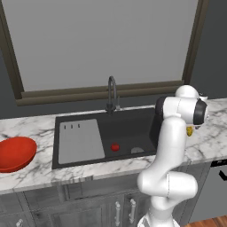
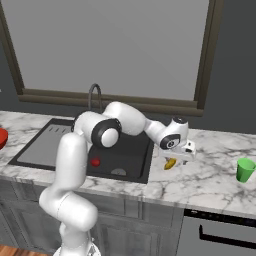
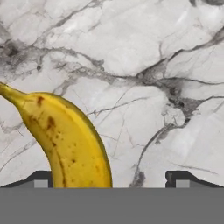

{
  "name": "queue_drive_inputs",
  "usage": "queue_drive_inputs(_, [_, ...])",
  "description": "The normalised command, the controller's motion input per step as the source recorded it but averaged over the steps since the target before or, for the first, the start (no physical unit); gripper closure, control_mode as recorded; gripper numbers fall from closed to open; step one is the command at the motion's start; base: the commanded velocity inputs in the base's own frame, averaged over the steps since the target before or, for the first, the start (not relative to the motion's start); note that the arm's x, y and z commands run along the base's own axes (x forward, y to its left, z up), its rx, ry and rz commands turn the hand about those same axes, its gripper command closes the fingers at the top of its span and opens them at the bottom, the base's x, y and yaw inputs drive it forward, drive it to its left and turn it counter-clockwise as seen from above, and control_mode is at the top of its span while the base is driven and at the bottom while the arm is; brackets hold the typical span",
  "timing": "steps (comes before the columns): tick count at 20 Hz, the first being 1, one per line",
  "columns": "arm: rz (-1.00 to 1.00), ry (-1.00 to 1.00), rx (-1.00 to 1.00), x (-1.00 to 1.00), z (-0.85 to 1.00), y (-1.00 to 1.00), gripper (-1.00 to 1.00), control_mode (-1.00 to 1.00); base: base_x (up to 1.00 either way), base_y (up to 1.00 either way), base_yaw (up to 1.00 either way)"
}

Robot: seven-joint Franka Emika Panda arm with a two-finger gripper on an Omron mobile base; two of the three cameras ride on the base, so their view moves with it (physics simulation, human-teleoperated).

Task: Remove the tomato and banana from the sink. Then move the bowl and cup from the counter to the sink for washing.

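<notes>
Hand (image 3: 112,179) spread; banana (image 3: 65,140) lengthwise between fingers

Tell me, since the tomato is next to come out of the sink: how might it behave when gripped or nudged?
The tomato is a small round ball on the flat basin floor of the sink, so a nudge would probably set it rolling. Its glossy skin suggests that it may slip between the fingers. It looks light for its size.

We see no readable text, labels, brands, numbers or signs anywhere: nothing printed on any object or surface in the three views.
</notes>
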Motion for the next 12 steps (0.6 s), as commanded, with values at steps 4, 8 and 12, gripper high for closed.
queue_drive_inputs(4, [0.00,-0.09,0.00,-0.08,0.11,0.05,-1.00,-1.00,0.00,0.00,0.00])
queue_drive_inputs(8, [0.00,-0.14,-0.04,-0.01,0.21,0.18,-1.00,-1.00,0.00,0.00,0.00])
queue_drive_inputs(12, [0.00,-0.07,-0.07,-0.06,0.22,0.18,-1.00,-1.00,0.00,0.00,0.00])
